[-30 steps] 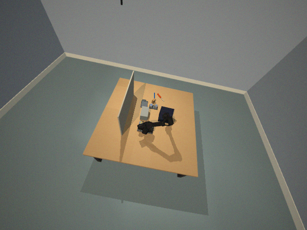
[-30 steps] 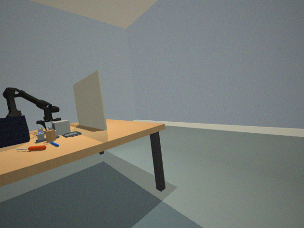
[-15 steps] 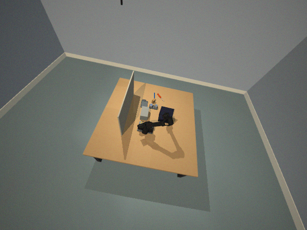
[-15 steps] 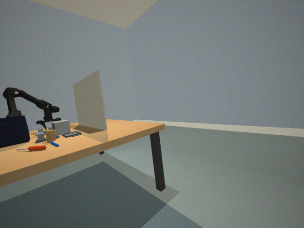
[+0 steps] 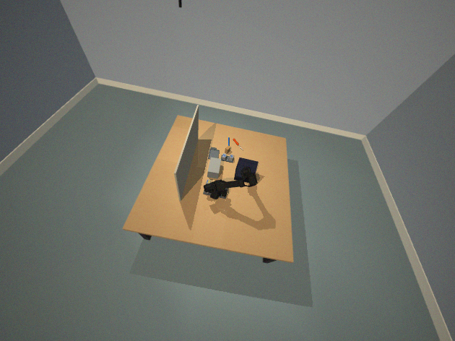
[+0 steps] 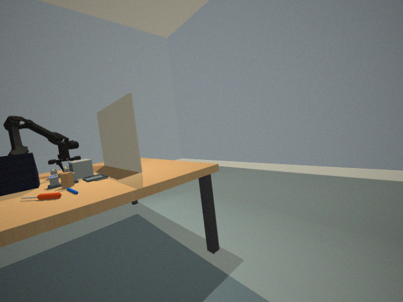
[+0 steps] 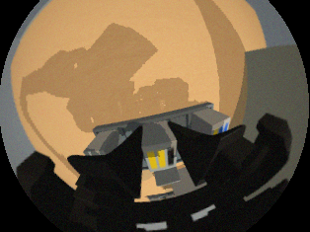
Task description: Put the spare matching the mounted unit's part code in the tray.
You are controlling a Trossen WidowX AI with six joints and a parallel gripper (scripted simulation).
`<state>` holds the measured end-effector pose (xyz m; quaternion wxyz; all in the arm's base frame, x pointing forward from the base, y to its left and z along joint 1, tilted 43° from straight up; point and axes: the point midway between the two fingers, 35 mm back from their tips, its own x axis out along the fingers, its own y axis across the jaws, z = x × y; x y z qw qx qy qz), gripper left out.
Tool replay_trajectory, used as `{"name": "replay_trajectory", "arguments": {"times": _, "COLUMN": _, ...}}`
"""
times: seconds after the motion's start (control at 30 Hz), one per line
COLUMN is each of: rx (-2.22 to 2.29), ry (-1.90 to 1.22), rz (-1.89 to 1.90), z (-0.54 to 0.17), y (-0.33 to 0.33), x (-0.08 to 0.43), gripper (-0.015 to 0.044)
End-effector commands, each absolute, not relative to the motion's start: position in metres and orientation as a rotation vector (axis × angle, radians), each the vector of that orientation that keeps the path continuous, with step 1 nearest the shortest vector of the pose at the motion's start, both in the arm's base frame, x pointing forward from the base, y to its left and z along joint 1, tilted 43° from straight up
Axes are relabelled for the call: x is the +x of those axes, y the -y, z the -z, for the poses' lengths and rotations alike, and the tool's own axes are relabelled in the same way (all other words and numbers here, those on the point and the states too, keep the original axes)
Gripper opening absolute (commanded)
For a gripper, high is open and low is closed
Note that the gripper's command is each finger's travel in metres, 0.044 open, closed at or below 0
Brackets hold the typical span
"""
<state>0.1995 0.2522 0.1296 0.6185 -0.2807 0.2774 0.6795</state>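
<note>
A grey spare unit (image 7: 160,140) with two yellow bars and a black bar on its face sits in the middle of a grey rack (image 7: 153,116) in the wrist view. My gripper (image 7: 155,126) (image 6: 63,170) is shut on this middle unit, one fingertip against each side. A second grey unit (image 7: 209,120), with blue and yellow marks, sits right of it, and a third (image 7: 104,142) left, partly behind the finger. The shallow grey tray (image 5: 214,152) (image 6: 95,178) lies beyond the large grey block. The mounted unit's back code is not readable here.
The large grey block (image 5: 214,167) (image 6: 81,168) stands beside the rack, and a tall panel (image 5: 188,153) (image 6: 119,134) stands behind it. A smaller stand of units (image 5: 227,157) (image 6: 54,180), a wooden block (image 6: 67,180), a blue stick (image 6: 71,190) and a red screwdriver (image 5: 235,142) (image 6: 49,196) lie nearby.
</note>
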Motion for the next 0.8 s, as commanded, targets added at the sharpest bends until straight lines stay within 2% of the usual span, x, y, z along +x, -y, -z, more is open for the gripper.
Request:
{"name": "replay_trajectory", "arguments": {"times": 0.0, "rx": -0.646, "ry": -0.638, "rz": -1.563, "z": -0.130, "y": -0.252, "x": 0.200, "gripper": 0.0135}}
{"name": "replay_trajectory", "arguments": {"times": 0.03, "rx": -0.646, "ry": -0.638, "rz": -1.563, "z": -0.130, "y": -0.252, "x": 0.200, "gripper": 0.0128}}
{"name": "replay_trajectory", "arguments": {"times": 0.2, "rx": -0.646, "ry": -0.638, "rz": -1.563, "z": -0.130, "y": -0.252, "x": 0.200, "gripper": 0.0000}}
{"name": "replay_trajectory", "arguments": {"times": 0.5, "rx": -0.647, "ry": -0.639, "rz": -1.563, "z": -0.133, "y": -0.249, "x": 0.201, "gripper": 0.0000}}
{"name": "replay_trajectory", "arguments": {"times": 0.77, "rx": -0.654, "ry": -0.646, "rz": -1.558, "z": -0.169, "y": -0.214, "x": 0.207, "gripper": 0.0000}}
